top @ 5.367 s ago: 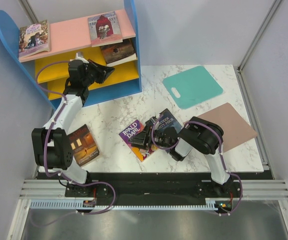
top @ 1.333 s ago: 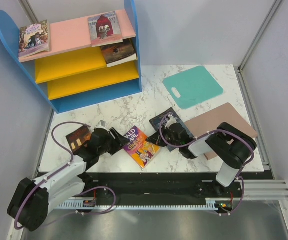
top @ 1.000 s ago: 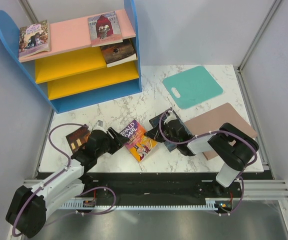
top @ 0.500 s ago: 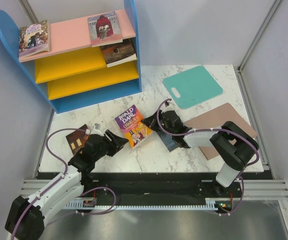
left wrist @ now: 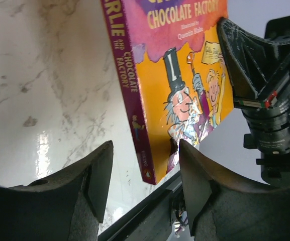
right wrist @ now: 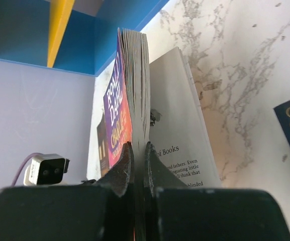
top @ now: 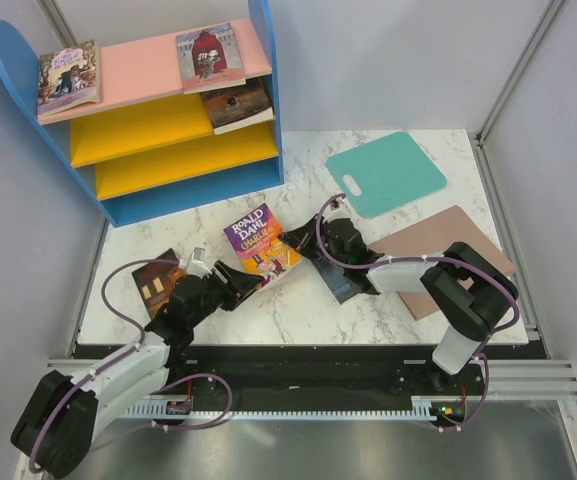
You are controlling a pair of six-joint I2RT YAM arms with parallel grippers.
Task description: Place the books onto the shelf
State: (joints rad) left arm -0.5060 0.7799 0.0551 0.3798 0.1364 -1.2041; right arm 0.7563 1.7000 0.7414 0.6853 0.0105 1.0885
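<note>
Right gripper: clamped on the Dahl book at its right edge. The right wrist view shows the jaws pinched tight over the front cover and most of the page block, while the rearmost leaves splay away to one side. The book is raised on edge at mid-table, in front of the shelf and apart from it, cover facing up and toward the left arm. Whether its lower edge touches the table cannot be told.

Left gripper: open, holding nothing. It sits low at the book's near-left corner. In the left wrist view that corner lies between the two fingers with a clear gap on the spine side; contact on the other side cannot be judged.

Other books:
- purple book flat on the pink top board, left end
- red book flat on the same board, right end
- dark book on the upper yellow board, right end
- brown book flat on the table, partly under the left arm
- navy book flat on the table, partly under the right arm

A teal mat and a pink mat lie on the right side of the table
</note>
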